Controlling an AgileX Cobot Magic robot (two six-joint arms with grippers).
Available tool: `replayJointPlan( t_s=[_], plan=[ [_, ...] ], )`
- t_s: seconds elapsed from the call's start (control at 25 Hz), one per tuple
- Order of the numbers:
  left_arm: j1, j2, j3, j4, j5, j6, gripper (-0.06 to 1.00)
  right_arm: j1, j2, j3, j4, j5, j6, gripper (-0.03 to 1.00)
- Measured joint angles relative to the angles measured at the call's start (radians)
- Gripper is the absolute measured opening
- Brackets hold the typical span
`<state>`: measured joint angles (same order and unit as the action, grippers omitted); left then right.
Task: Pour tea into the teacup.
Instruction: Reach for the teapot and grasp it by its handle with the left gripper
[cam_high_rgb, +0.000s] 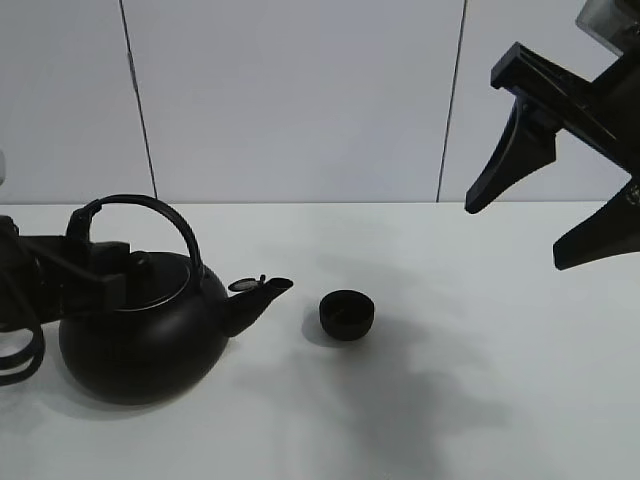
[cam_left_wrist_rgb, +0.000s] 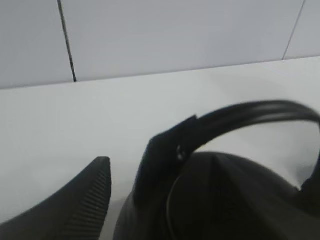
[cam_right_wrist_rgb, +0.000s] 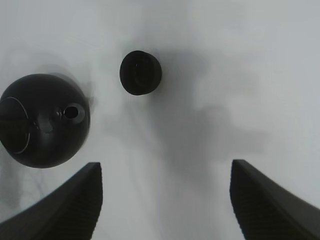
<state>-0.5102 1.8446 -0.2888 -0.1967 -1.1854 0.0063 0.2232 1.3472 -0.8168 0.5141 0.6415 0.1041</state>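
Grabbing the kettle (cam_high_rgb: 140, 345) handle (cam_high_rgb: 150, 205) squarely matters so its spout (cam_high_rgb: 262, 292) tips over the teacup (cam_high_rgb: 347, 313). Can't tell if left gripper (cam_high_rgb: 110, 265) is clamped; right gripper (cam_high_rgb: 515, 237) hangs open.

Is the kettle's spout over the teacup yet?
No: the kettle sits on the table, its spout ending short of the teacup with a clear gap between them.
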Motion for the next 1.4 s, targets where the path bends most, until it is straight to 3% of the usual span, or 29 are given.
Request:
replayJointPlan(
  t_s=[0.16,0.36,0.64,0.84,1.4],
  plan=[
    [0.0,0.008,-0.009,-0.007,0.021,0.035,0.41,0.0,0.0,0.0,0.0,-0.011,0.0,0.49],
    [0.0,0.009,-0.012,-0.005,0.022,0.085,0.31,0.0,0.0,0.0,0.0,-0.018,0.0,0.49],
    [0.0,0.01,-0.029,-0.009,0.033,0.101,0.29,0.0,0.0,0.0,0.001,-0.03,0.0,0.49],
    [0.0,0.015,-0.063,-0.034,0.051,0.115,0.12,0.0,0.0,0.0,0.001,-0.031,0.0,0.49],
    [0.0,0.01,-0.088,-0.025,0.082,0.126,0.12,0.0,0.0,0.0,0.0,-0.031,0.0,0.49]
  ],
)
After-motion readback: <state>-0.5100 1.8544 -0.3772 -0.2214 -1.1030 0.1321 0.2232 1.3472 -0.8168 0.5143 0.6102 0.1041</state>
